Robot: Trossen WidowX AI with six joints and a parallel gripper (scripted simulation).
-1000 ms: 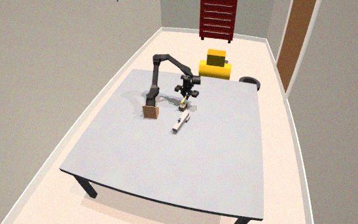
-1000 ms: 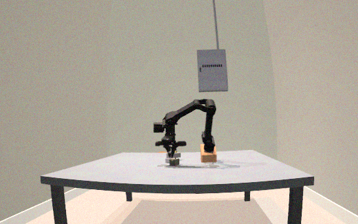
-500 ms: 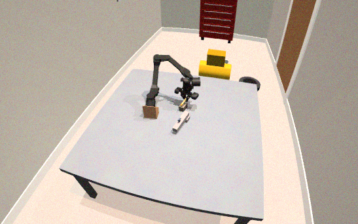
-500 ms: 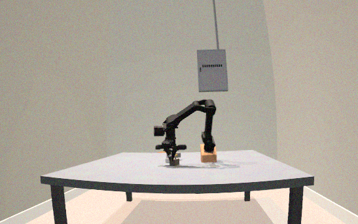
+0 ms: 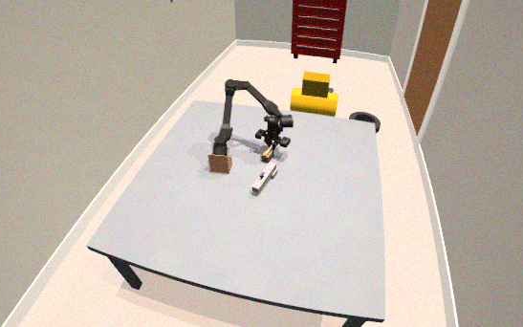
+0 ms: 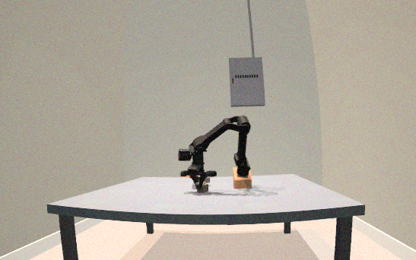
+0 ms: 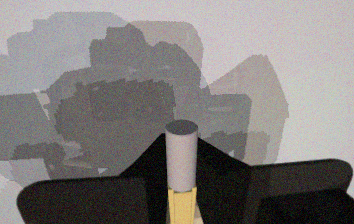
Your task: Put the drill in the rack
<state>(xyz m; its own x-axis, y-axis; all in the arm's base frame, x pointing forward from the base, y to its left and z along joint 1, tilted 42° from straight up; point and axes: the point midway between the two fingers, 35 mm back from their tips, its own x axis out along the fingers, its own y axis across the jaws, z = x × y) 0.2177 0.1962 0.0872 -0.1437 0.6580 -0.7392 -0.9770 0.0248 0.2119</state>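
My gripper [image 5: 272,146] [image 6: 199,189] [image 7: 175,139] points down and is shut on the drill [image 5: 268,151] [image 7: 181,206], a thin yellow body with a grey cylinder end. The drill is right at the small dark rack [image 5: 265,158] [image 6: 204,188], over or in it; whether it rests there I cannot tell. The gripper hides most of the rack in the wrist view. The pale fixture [image 5: 266,178] stands beside the rack, with the small blue key [image 5: 262,175] on it. In the exterior view the fixture is mostly hidden behind the gripper and rack.
The arm's base stands at a brown block [image 5: 220,163] [image 6: 242,183] on the grey table [image 5: 305,229] [image 6: 128,203], to one side of the rack and fixture. A yellow tank [image 5: 314,102], a black ring [image 5: 364,119] and a red cabinet [image 5: 317,29] are beyond the table.
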